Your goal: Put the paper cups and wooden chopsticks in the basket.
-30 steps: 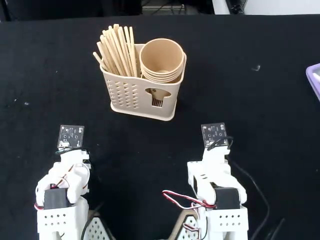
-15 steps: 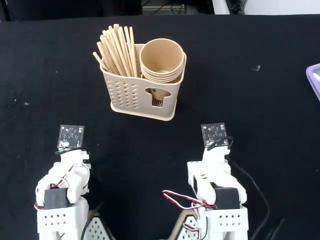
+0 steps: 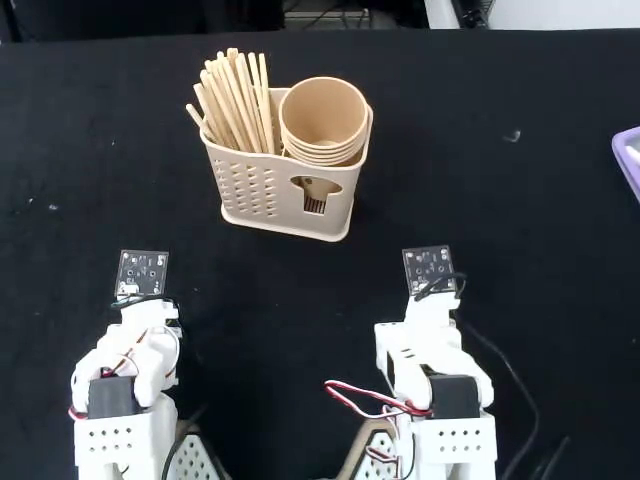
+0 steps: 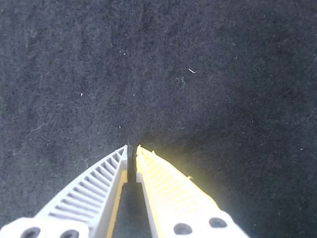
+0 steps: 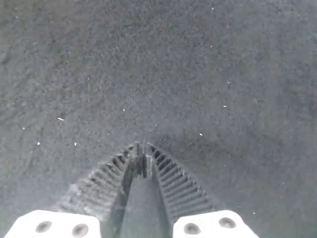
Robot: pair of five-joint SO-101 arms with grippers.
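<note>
A robotics lab, judging by the black-draped table [image 3: 560, 300] and exposed servo wiring [image 3: 352, 392].

Lighting over the black table [image 3: 520, 260] is even and diffuse. The basket [image 3: 262, 190] casts only a faint shadow. The left and right grippers are lit about the same.

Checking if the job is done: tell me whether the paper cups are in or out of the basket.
In. The stacked paper cups stand upright inside the basket, beside the chopsticks.
</note>
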